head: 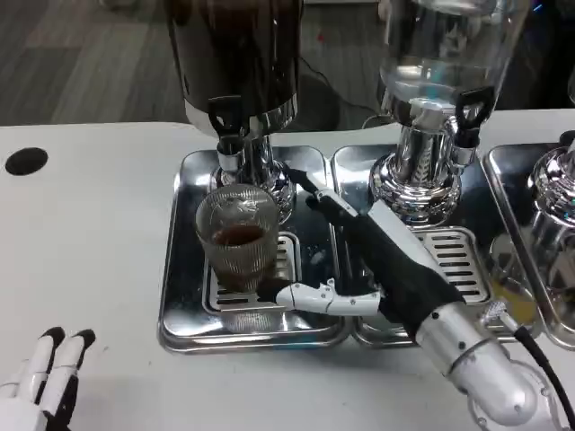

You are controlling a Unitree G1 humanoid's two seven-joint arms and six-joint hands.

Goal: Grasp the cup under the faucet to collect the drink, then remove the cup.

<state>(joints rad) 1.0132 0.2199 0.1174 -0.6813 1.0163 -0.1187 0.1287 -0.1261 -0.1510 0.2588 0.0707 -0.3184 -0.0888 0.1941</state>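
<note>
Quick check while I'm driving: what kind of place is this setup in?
Probably a self-serve drink station, like a buffet or canteen mock-up: tall drink dispensers with tap faucets, steel drip trays beneath, and a ribbed glass cup part-filled with a dark drink.

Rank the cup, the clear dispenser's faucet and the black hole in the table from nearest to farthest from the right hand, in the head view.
From the right hand:
1. Cup, just left of the hand, a finger at its base.
2. Clear dispenser's faucet, behind the hand, up and right.
3. Black hole, far left on the table.

One cup (239,235), three dispensers (241,67), two hands (359,260).
</note>
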